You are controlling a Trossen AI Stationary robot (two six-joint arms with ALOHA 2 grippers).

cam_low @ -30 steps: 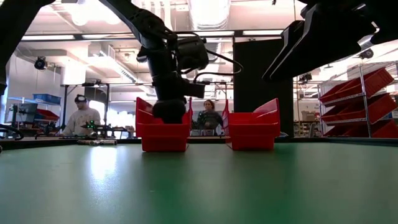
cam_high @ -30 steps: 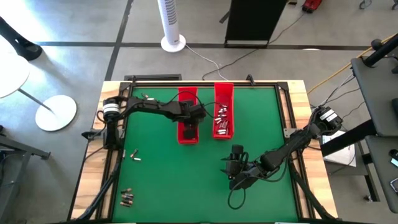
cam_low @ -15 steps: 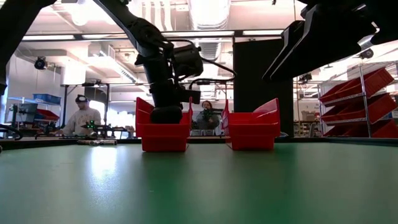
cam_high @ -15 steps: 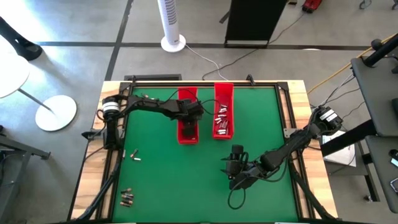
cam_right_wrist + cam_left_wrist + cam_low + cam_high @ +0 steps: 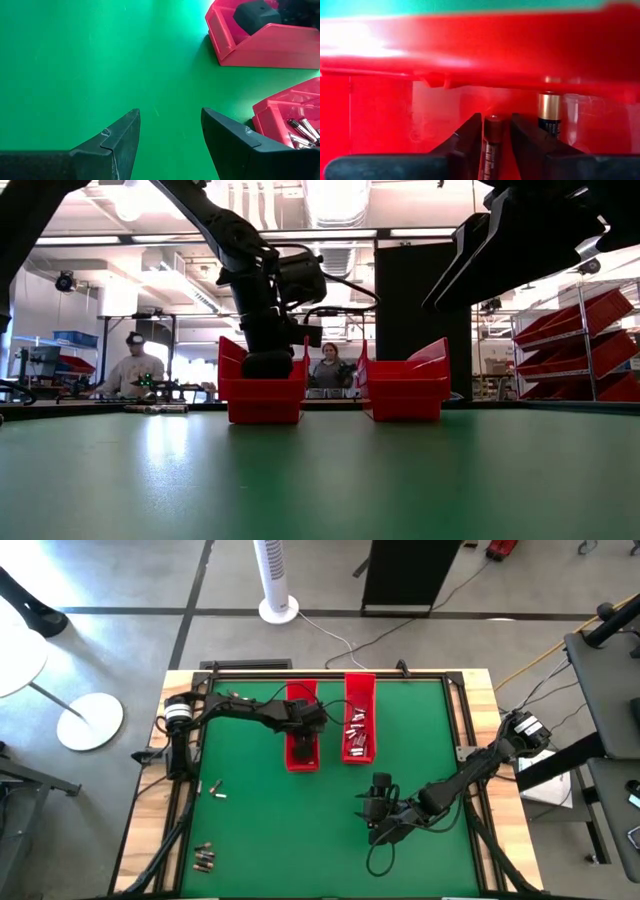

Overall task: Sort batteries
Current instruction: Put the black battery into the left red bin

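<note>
Counted three small clusters of loose cylindrical batteries on the left part of the green table mat [image 5: 260, 830]: a pair near the far left corner [image 5: 235, 696], about two at mid-left [image 5: 215, 788], and about three by the near left edge [image 5: 204, 858]. Could not make the exact numbers certain at that size.

Counted two dark arms. Found the left gripper [image 5: 495, 119] reaching down inside the left long red plastic tray [image 5: 291, 700], at its near half. Saw its jaws standing a little apart, with one dark brown battery [image 5: 492, 145] upright between the two fingers [image 5: 467, 142], close against one and with a thin strip of red showing beside the other. Noted a second battery, black with a gold end [image 5: 549, 112], just beside it in the same tray, making two visible there.

Counted two red trays in all, set side by side but apart at the far middle of the mat. Saw a heap of silvery-white batteries [image 5: 357, 735] in the right red tray [image 5: 360, 685], too many and too small to count; made out about three of them [image 5: 302, 131] from the right wrist.

Found the right gripper [image 5: 170, 112] above bare mat, nearer than the trays, jaws wide apart and holding nothing.

Counted two people [image 5: 130, 365] [image 5: 328, 370] in the room beyond the table.
</note>
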